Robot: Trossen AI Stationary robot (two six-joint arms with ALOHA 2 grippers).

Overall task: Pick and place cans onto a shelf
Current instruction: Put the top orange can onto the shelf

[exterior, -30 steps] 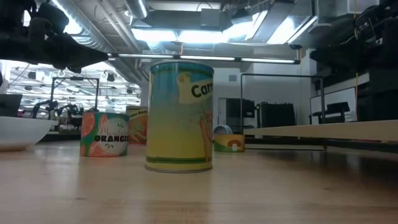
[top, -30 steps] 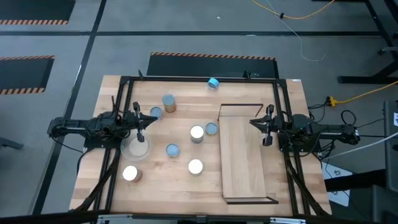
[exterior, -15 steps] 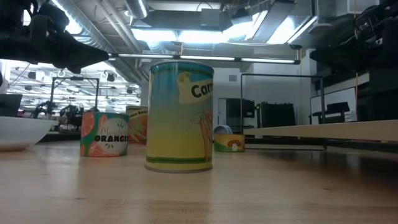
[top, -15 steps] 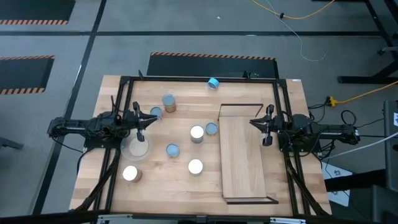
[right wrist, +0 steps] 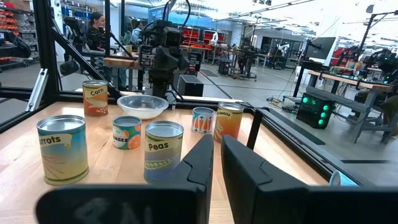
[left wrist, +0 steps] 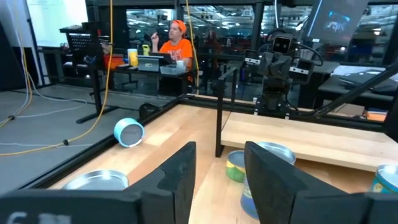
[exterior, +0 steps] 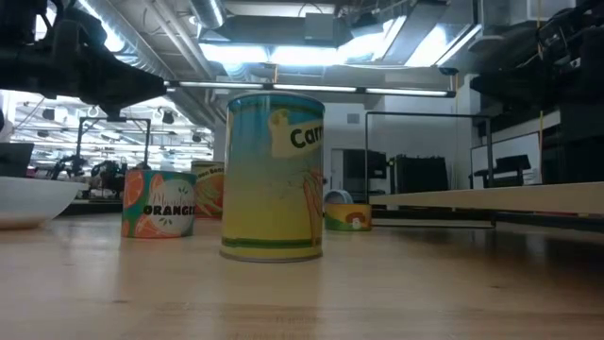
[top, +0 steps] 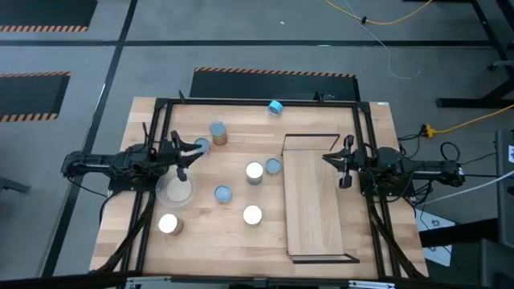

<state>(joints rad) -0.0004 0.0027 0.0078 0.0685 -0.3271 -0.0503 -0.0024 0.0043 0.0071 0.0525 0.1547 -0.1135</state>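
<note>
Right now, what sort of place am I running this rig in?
Most likely an industrial robotics lab or workshop: hazard-striped mats on a grey floor, exposed ceiling ducts, more robot stations and workbenches behind a seated person, and cables trailing across the floor.

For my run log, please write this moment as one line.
left gripper: open, empty, above table | right gripper: over shelf edge, empty | cans: none on shelf

From my station I saw a clear round dish (top: 176, 191) sitting near the wood-plank table's (top: 209, 241) left edge. Beyond the far edge, a person in an orange top (left wrist: 173, 45) sat at a desk (left wrist: 146, 64), and yellow cables (top: 385, 20) trailed across the floor.
</note>
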